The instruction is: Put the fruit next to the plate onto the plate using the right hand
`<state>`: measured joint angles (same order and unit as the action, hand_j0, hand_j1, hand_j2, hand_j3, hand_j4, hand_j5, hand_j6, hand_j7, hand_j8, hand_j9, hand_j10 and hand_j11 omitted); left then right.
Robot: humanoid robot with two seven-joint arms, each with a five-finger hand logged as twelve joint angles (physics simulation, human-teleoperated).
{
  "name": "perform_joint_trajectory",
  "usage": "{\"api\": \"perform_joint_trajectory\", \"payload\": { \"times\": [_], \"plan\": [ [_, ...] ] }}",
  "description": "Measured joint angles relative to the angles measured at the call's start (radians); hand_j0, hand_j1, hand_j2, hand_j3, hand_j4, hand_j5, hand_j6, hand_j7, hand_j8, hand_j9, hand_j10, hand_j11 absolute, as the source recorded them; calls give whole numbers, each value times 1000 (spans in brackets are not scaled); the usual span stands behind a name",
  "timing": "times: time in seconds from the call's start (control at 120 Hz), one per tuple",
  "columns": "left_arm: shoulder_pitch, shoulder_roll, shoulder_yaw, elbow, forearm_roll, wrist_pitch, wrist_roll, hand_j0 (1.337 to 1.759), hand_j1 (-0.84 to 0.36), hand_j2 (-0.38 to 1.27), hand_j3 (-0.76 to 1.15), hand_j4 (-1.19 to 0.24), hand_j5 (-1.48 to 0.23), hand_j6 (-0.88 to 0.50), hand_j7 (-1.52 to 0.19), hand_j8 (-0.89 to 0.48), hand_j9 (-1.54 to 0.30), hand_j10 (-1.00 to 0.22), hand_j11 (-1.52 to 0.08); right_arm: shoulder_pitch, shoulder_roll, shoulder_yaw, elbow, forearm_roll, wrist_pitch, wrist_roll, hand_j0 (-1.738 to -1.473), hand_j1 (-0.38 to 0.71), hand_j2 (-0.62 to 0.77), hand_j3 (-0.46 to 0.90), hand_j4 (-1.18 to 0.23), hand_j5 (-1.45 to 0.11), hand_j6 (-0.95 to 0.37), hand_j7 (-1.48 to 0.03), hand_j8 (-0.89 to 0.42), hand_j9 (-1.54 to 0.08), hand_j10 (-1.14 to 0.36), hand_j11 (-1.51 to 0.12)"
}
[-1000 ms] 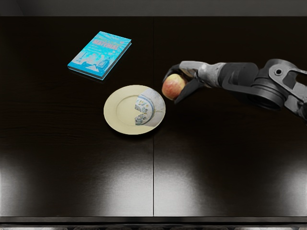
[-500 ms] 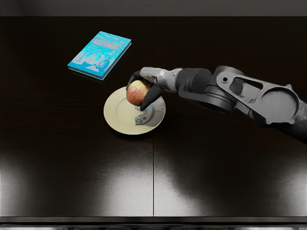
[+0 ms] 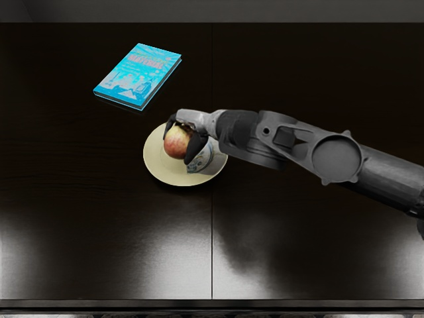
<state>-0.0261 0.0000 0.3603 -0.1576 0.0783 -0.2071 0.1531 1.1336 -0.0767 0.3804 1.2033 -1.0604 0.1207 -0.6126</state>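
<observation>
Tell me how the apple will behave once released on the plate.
Held in the right hand, the apple looks round and rigid, so it probably rolls if released off-centre. The plate appears shallow, so its rim may barely stop it.

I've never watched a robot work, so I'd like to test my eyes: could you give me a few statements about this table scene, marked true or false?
1. The right hand has its fingers closed around the round red-and-yellow apple. True.
2. The apple lies on the dark table, beside the round cream plate. False: the hand holds it over the plate.
3. The turquoise book rests on the plate. False: it lies on the table beyond the plate, apart from it.
4. Only one arm shows. True: it enters from the right.
</observation>
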Motion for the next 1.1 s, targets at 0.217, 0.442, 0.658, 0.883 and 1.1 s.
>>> {"api": "perform_joint_trajectory", "payload": {
  "times": [0.217, 0.442, 0.658, 0.883, 1.1],
  "plan": [
    [0, 0, 0, 0, 0, 0, 0, 1658, 69, 46, 0, -233, -303, -233, -303, -233, -303, -233, -303, -1, 3, 1, -11, 2, -8, 1, -1649, 226, 72, 0, -372, -706, -299, -686, -308, -703, -467, -710],
    [0, 0, 0, 0, 0, 0, 0, 1658, 69, 46, 0, -233, -303, -233, -303, -233, -303, -233, -303, -3, 2, 4, -14, 11, -9, 2, -1655, 60, -12, 0, -305, -472, -282, -465, -285, -470, -337, -472],
    [0, 0, 0, 0, 0, 0, 0, 1658, 69, 46, 0, -233, -303, -233, -303, -233, -303, -233, -303, -3, -7, 21, -10, 45, -4, 2, -1657, -55, -29, 0, -235, -328, -226, -326, -228, -327, -226, -329],
    [0, 0, 0, 0, 0, 0, 0, 1658, 69, 46, 0, -233, -303, -233, -303, -233, -303, -233, -303, -2, -57, 64, 22, 176, 9, 4, -1658, -205, -17, 0, -117, -159, -115, -159, -115, -159, -114, -160],
    [0, 0, 0, 0, 0, 0, 0, 1658, 69, 46, 0, -233, -303, -233, -303, -233, -303, -233, -303, -14, -131, 140, 57, 377, 91, 39, -1658, -265, -11, 0, -70, -93, -70, -92, -69, -93, -69, -93]
  ]
}}
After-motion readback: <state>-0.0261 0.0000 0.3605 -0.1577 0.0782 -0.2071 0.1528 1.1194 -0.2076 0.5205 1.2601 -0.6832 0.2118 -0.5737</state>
